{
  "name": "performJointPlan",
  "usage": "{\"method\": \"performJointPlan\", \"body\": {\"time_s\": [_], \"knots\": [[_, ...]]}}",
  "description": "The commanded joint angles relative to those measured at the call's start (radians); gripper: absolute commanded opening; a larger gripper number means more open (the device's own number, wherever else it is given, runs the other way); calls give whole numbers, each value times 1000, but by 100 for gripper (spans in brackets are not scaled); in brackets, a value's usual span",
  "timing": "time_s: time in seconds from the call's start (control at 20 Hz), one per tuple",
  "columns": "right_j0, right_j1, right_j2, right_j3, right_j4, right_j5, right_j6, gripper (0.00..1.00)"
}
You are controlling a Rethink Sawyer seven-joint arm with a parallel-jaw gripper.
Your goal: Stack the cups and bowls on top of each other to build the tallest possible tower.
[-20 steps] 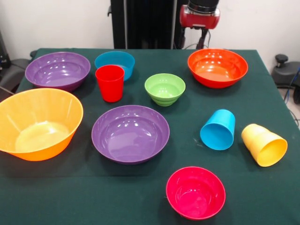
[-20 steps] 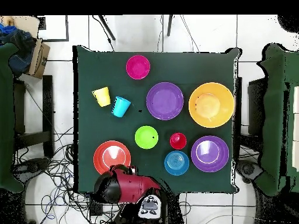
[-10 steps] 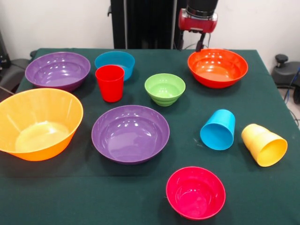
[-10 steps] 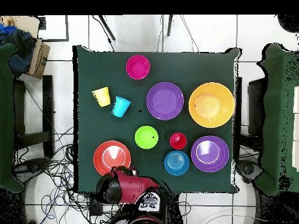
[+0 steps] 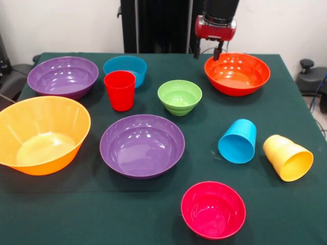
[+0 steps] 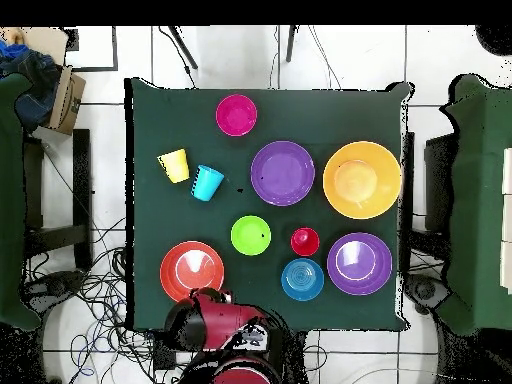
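1. Since a second ago we see only the arm changed: our gripper (image 5: 206, 53) has come lower, its two fingers now showing, while every cup and bowl sits as before.
2. Our gripper hangs with its fingers spread apart and nothing between them, just at the rim of the orange-red bowl (image 5: 237, 74), on the side toward the small blue bowl (image 5: 125, 69).
3. What could go wrong, we judge: a straight descent from here could land a finger on that rim, tipping or sliding the orange-red bowl, since the glossy plastic looks slippery.
4. Outward from the orange-red bowl: the green bowl (image 5: 180, 96) is the nearest neighbour, then the upright red cup (image 5: 120, 90) just in front of the small blue bowl, with one purple bowl (image 5: 63, 76) beyond them.
5. Toward the camera from the orange-red bowl lie the sky-blue cup (image 5: 238, 141) and yellow cup (image 5: 287, 157), both on their sides and likely to roll if nudged.
6. Farther off are the second purple bowl (image 5: 142, 145), the magenta-pink bowl (image 5: 213, 209) and the yellow-orange bowl (image 5: 41, 134); nothing is stacked yet.
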Motion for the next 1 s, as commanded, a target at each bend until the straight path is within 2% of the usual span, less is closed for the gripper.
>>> {"method": "performJointPlan", "body": {"time_s": [0.05, 0.45, 1.0], "knots": [[36, 38, 34, -88, 3, -39, 146, 100], [63, 37, 16, -98, 12, -29, 146, 100], [48, 85, 31, -126, -2, -64, 142, 100]]}}
